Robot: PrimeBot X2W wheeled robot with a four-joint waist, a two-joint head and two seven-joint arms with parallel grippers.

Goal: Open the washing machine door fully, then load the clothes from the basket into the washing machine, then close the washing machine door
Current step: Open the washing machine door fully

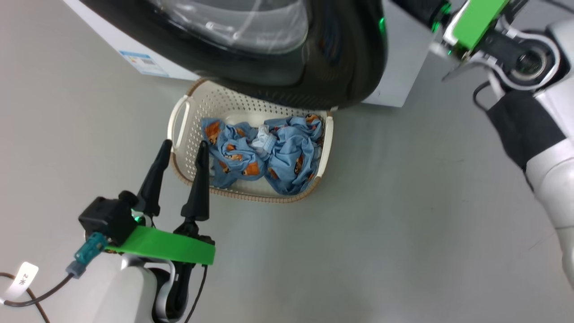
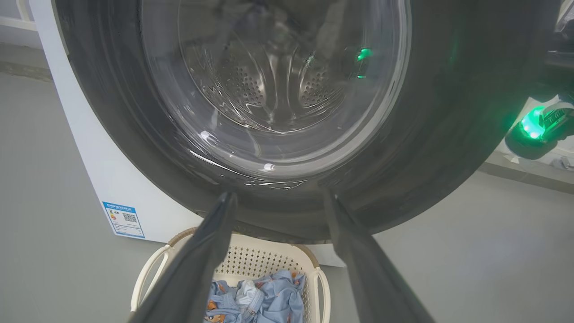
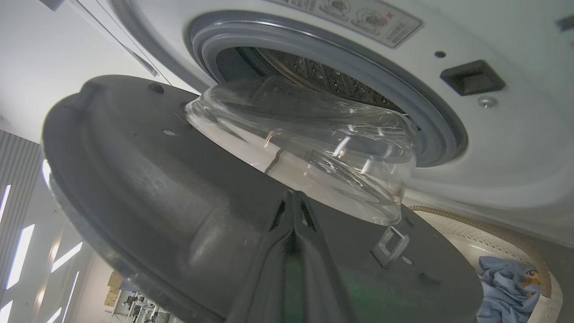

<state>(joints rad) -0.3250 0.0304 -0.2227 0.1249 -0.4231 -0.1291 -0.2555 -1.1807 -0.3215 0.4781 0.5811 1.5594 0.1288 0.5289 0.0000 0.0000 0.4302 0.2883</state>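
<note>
Left gripper [image 1: 185,143]: nearest the head camera, at 8 o'clock in that view. Its two dark fingers stand well apart with nothing between them, tips over the 9 o'clock end of the basket.
Right gripper [image 3: 293,195]: fingers closed tip to tip, holding nothing. The tips lie against the dark inner face of the door, at 6 o'clock from the glass window [image 3: 309,148].
Washing machine door [image 1: 314,76]: at 12 o'clock in the head view, swung only part way out. Its lower rim overhangs the basket's 12 o'clock end, and the window's bulge sits near the grey gasket [image 3: 439,125].
Washing machine [image 1: 397,58]: white body behind the door, with a blue label sticker [image 1: 144,63] at 11 o'clock.
Basket [image 1: 264,194]: on the floor [image 1: 403,224] at the middle of the head view, just in front of the machine.
Clothes [image 1: 273,152]: crumpled blue heap covering the basket's bottom, with a cream-white fold at its centre.
Door handling: likely stiff, hinged and fairly heavy, and glossy outside, so fingers could slip. A push on the matt inner face near the free edge, away from the glass and the latch hook [image 3: 390,244], looks surest.
Clothes handling: light and limp, likely to drape and trail. Best pinched at a raised fold near the heap's centre, deep enough to lift several layers and clear of the perforated wall.
Step in hand: opening the door fully; loading not yet begun.
</note>
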